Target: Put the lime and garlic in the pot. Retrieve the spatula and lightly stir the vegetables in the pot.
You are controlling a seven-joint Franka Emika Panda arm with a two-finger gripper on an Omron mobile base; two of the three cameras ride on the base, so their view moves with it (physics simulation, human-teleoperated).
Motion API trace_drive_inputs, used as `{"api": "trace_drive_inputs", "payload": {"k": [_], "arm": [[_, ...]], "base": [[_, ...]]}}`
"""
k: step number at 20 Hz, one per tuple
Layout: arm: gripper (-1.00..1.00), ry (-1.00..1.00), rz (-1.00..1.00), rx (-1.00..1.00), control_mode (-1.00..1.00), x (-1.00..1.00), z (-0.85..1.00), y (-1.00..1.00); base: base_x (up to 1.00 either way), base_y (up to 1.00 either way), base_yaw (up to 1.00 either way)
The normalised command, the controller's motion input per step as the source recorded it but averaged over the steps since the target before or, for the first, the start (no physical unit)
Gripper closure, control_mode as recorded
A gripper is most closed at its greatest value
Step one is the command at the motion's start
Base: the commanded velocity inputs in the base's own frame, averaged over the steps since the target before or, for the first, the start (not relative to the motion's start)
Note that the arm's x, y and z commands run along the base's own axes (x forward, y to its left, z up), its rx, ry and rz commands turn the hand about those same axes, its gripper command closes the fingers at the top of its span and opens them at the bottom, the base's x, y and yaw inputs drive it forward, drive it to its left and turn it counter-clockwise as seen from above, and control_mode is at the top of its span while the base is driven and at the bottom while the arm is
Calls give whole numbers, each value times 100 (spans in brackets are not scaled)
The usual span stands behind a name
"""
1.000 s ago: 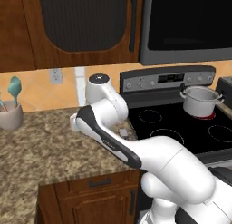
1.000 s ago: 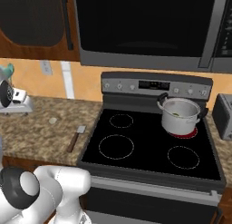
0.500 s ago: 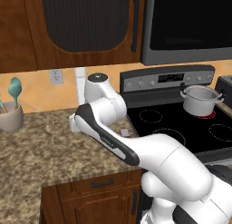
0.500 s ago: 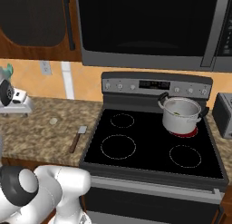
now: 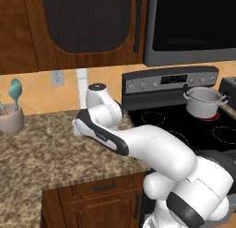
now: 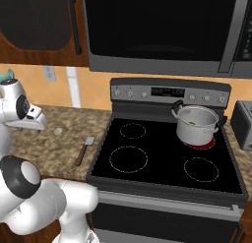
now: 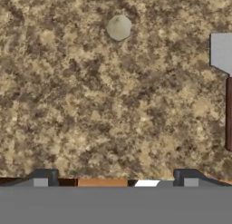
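The garlic [image 7: 119,27], a pale roundish bulb, lies on the speckled counter ahead of my gripper [image 7: 116,177], whose two tips stand wide apart and open with nothing between them. The same garlic [image 6: 58,131] sits left of the spatula [image 6: 83,149]. The spatula's grey blade [image 7: 222,51] and brown handle [image 7: 229,112] lie at the right of the hand view. The silver pot [image 6: 197,124] stands on the stove's back right burner, and a small green spot, the lime [image 6: 193,122], shows inside it. From the left base view the pot [image 5: 205,101] is at the right.
A cup with teal utensils [image 5: 10,118] stands at the counter's far left. The black stove top [image 6: 162,158] lies right of the spatula, and a grey toaster [image 6: 243,124] sits beyond it. Cabinets and a microwave hang overhead. My arm [image 5: 120,139] spans the counter.
The arm has swung slightly over the counter, and the garlic now shows clear of the hand in the right base view. Pot and spatula have not moved.
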Motion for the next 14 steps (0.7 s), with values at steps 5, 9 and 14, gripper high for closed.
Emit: {"api": "trace_drive_inputs", "payload": {"k": [5,9,14], "arm": [[-100,1,-16,1,-100,66,-30,-8],[-100,6,-7,-2,-100,31,0,-20],[-100,5,-2,-4,-100,16,0,-18]], "base": [[0,0,0],[0,0,0],[0,0,0]]}}
